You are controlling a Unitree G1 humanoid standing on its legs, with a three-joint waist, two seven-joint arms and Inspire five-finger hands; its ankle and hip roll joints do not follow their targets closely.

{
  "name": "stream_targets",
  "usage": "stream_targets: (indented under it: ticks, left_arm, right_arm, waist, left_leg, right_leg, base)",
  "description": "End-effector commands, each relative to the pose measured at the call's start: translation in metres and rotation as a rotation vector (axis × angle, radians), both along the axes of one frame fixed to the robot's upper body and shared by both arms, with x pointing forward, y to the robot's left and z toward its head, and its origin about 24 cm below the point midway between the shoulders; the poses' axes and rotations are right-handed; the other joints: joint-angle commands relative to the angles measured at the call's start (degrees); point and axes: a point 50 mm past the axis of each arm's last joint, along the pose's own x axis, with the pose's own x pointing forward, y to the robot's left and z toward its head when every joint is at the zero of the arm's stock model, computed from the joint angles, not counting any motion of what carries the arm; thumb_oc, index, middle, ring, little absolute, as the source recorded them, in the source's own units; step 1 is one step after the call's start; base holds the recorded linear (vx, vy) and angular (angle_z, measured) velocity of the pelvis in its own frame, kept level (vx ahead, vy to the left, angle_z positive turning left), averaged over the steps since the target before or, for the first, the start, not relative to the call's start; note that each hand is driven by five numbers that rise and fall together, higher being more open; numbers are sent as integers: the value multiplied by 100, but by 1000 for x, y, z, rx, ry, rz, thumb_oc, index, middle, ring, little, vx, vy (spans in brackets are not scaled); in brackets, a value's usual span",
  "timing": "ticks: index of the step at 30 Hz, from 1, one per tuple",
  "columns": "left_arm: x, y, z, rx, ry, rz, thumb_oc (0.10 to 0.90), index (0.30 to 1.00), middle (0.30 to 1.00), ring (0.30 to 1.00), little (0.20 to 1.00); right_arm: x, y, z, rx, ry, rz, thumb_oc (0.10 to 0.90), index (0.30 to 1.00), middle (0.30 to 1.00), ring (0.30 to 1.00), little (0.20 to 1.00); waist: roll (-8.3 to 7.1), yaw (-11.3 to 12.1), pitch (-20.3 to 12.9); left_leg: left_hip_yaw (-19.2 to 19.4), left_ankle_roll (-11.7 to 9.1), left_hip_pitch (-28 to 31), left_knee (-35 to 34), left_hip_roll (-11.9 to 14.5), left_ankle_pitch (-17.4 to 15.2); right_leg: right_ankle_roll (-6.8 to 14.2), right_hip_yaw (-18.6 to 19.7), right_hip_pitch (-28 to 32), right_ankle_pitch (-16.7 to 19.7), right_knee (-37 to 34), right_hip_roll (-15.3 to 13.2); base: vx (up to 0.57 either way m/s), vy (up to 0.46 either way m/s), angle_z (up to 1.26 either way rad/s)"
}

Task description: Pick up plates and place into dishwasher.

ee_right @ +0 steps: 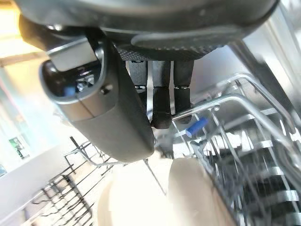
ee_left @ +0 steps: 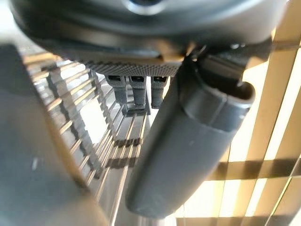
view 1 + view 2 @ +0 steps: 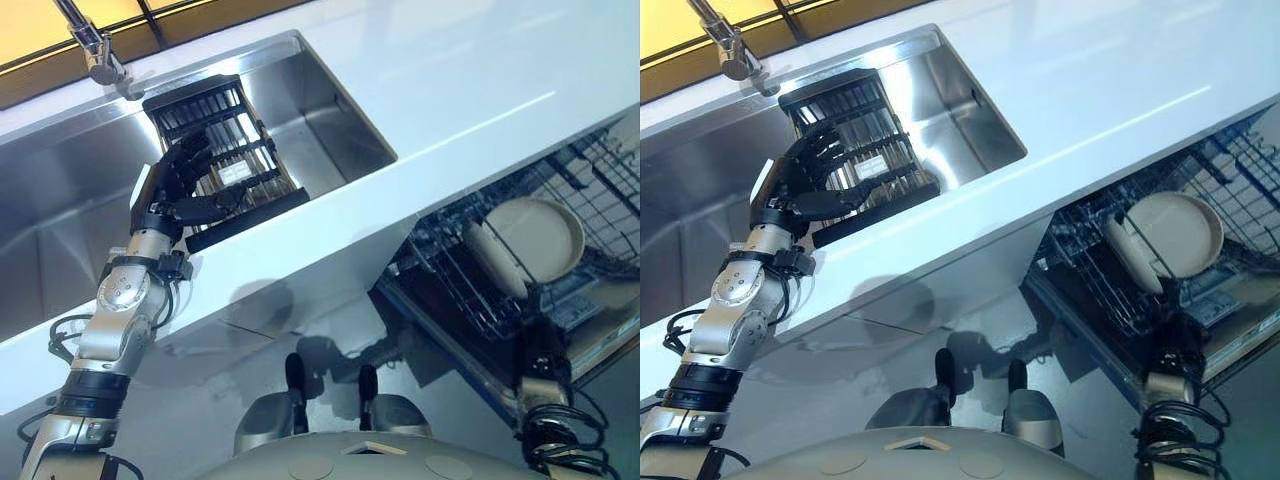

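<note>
Overhead, left hand (image 3: pixel 185 175) spreads open above dish rack (image 3: pixel 225 150).

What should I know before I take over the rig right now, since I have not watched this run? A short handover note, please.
Left hand: open, fingers spread over the black dish rack in the sink, holding nothing.
Right hand: low by the dishwasher rack, fingers closed, holding nothing.
Done: two cream plates stand on edge in the dishwasher rack.
Left: I see no plate in the dish rack; check it for any remaining before reaching again.
</note>
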Motion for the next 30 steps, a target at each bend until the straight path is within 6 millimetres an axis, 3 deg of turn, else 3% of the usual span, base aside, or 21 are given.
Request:
stream_targets:
  ticks: [1, 7, 12, 18, 23, 30]
  left_arm:
    - [15, -20, 58, 1, -308, -53, 800, 900, 900, 900, 900]
    - [17, -23, 52, -7, -290, -53, 800, 900, 900, 900, 900]
    - [17, -27, 46, -14, -260, -62, 800, 900, 900, 900, 900]
    - [19, -29, 37, -21, -225, -71, 800, 900, 900, 900, 900]
    - [17, -26, 31, -29, -211, -70, 800, 900, 900, 900, 900]
    - [6, -19, 20, -45, -202, -48, 800, 900, 900, 900, 900]
  right_arm:
    - [122, 97, 89, -55, -553, 528, 100, 300, 300, 300, 200]
    - [141, 125, 131, -144, -676, 725, 100, 300, 300, 300, 200]
    - [146, 139, 145, -224, -682, 827, 100, 300, 300, 300, 200]
    - [153, 143, 161, -254, -709, 817, 100, 300, 300, 300, 200]
    - [148, 140, 156, -236, -687, 788, 100, 300, 300, 300, 200]
    - [122, 120, 127, -194, -626, 634, 100, 300, 300, 300, 200]
  waist:
    - [-93, 375, -228]
    - [-194, 411, -308]
    - [-275, 489, -439]
    - [-354, 566, -575]
    - [-391, 570, -673]
    - [-414, 443, -779]
  left_leg:
    - [-123, -2, -156, 600, -341, -657]
    - [-106, -14, -116, 641, -338, -667]
    - [-160, -3, 5, 622, -344, -684]
    - [-253, 17, 144, 597, -360, -735]
    - [-290, 46, 278, 486, -381, -760]
    - [-220, 91, 416, 304, -390, -716]
  right_leg:
    - [85, -187, -345, -13, 450, 109]
    - [68, -222, -255, -36, 418, 98]
    - [52, -258, -107, -52, 370, 105]
    - [39, -272, 23, -89, 352, 114]
    - [56, -277, 101, -97, 301, 110]
    - [94, -211, 103, -27, 253, 100]
  base:
    - [0, 0, 0]
    - [45, 18, -1]
    - [100, 25, 8]
    - [80, 27, 6]
    - [31, 41, 8]
    - [-7, 61, 1]
